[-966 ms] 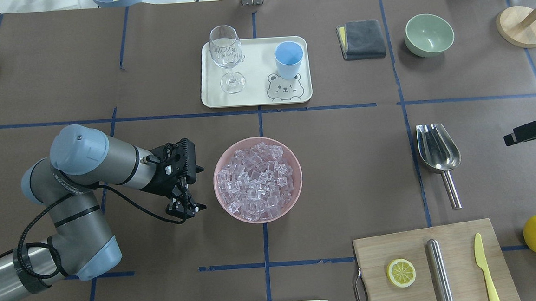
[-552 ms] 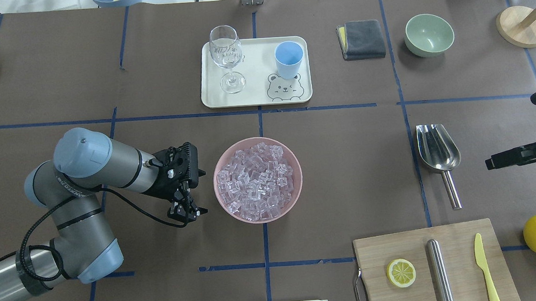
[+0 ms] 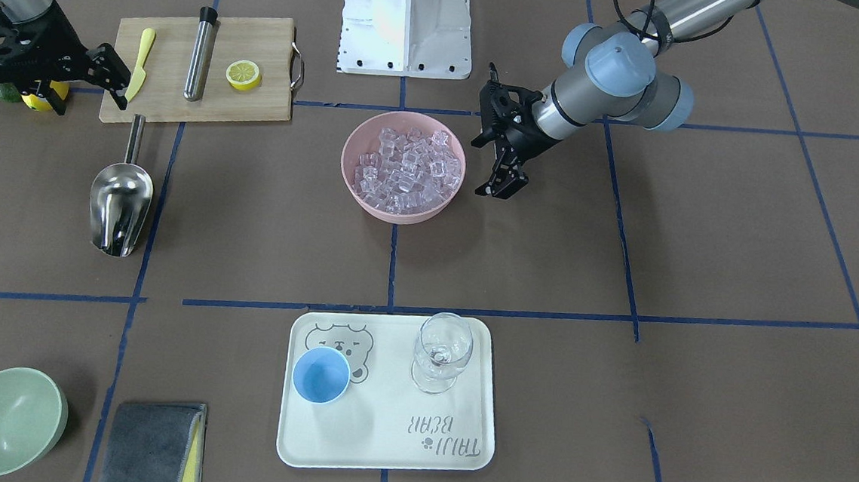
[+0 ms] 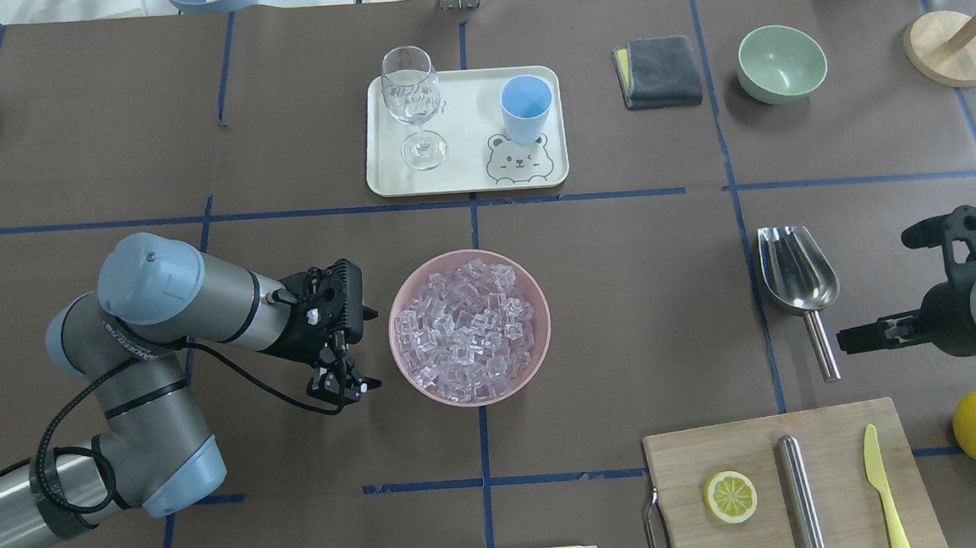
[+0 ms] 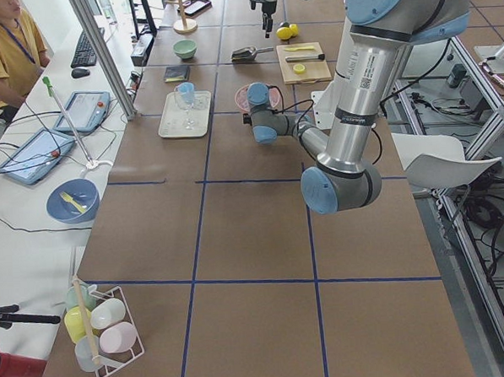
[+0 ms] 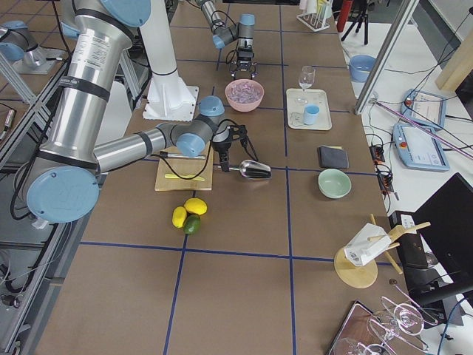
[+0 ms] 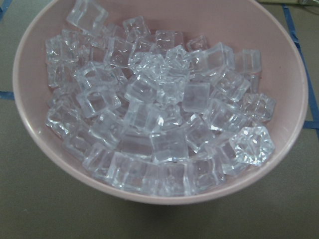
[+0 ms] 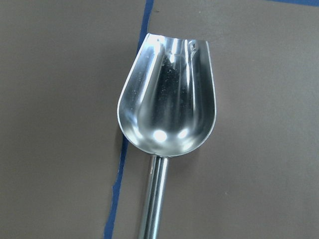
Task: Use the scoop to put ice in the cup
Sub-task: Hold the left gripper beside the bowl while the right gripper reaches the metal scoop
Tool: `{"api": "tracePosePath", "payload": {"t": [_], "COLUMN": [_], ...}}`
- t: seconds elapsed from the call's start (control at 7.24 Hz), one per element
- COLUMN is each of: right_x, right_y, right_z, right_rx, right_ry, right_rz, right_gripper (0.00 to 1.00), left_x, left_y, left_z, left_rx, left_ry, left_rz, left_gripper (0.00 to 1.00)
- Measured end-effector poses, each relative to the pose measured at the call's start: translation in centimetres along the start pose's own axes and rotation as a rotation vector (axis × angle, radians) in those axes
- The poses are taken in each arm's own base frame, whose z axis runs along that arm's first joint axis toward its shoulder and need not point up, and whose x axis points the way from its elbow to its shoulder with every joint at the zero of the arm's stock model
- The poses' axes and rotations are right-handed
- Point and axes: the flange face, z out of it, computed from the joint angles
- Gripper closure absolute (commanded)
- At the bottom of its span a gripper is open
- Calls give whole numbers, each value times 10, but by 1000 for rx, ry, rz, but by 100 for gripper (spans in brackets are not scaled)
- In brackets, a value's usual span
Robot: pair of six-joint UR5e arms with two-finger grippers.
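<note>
Over at the overhead view's right edge, the right gripper (image 4: 860, 338) is hovering, jaws apart and empty, beside the scoop (image 4: 795, 270), which is lying right of the ice (image 4: 468, 330). Looks like the pickup approach; next comes lowering and clamping the rod handle.

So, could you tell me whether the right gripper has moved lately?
Yes. In the overhead view the right gripper has come in from the right edge toward the handle of the scoop, which stayed put.
</note>
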Motion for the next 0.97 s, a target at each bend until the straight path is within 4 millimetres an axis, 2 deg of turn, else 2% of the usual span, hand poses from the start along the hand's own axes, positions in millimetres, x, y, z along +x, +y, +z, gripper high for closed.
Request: {"api": "tracePosePath", "payload": {"t": [0.14,0.41,0.69,0.97], "right_x": [-15,-33,-43,-44], "right_y": [13,27,34,41], "right_z": [12,32,48,65], "right_rx": [27,79,116,161], "right_ry": [28,61,63,31], "right_rz": [-5,42,93,115], "right_gripper": [2,8,8,7], "left_x": [0,-1,-1,-1], "left_y": [0,3,5,9], "left_z": [0,0,1,1], "left_rx": [3,0,-4,-8], "left_ry": [-1,-1,-1,-1], "left_rz": [1,-1,-4,-6], "left_gripper": [0,0,0,0]}}
